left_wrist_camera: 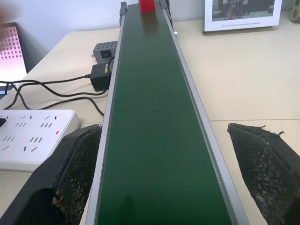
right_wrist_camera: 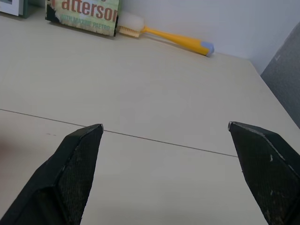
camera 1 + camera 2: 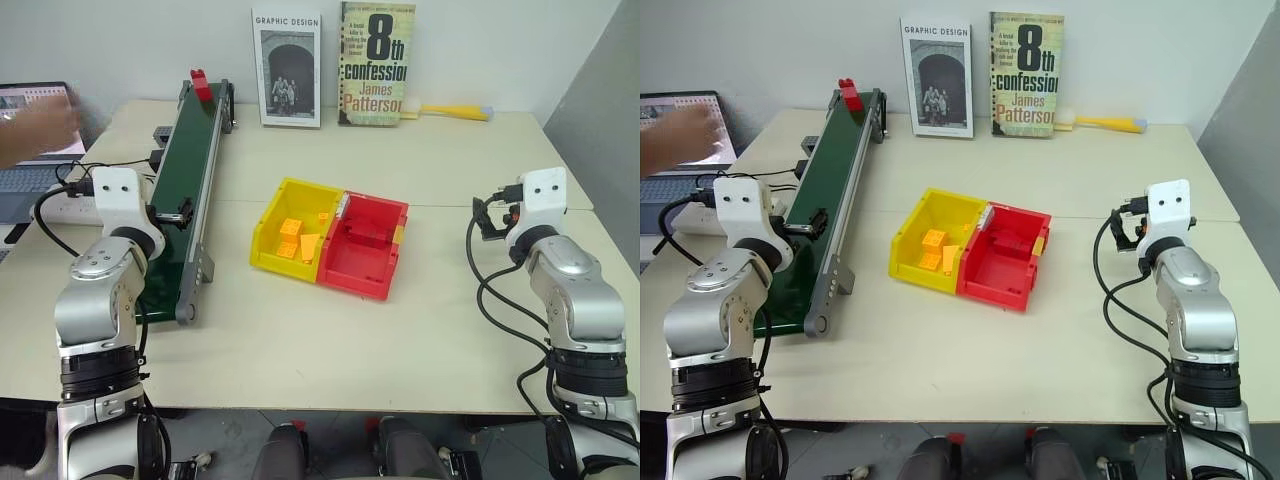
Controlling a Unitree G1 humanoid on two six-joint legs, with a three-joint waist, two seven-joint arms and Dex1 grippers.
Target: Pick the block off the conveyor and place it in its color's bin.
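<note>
Nearest in the head view are the two arms: the left gripper (image 3: 170,210) reaches over the near stretch of the conveyor (image 3: 190,170), and the right gripper (image 3: 490,218) hangs over bare table (image 3: 450,160) at the right. At the conveyor's far end sits the block (image 3: 201,85). Mid-table, the red bin (image 3: 365,248) adjoins a yellow bin (image 3: 290,230) holding orange-yellow bricks (image 3: 291,237). Two books (image 3: 377,63) lean on the far wall, and a person's hand (image 3: 40,128) is over a laptop (image 3: 25,150) far left.

From the left wrist, black fingers (image 1: 70,178) stand spread wide on either side of the green belt, the block far ahead, a power strip (image 1: 33,136) left.

From the right wrist, fingers (image 2: 75,173) are spread over empty tabletop, with a yellow-handled brush (image 2: 164,37) beyond.
</note>
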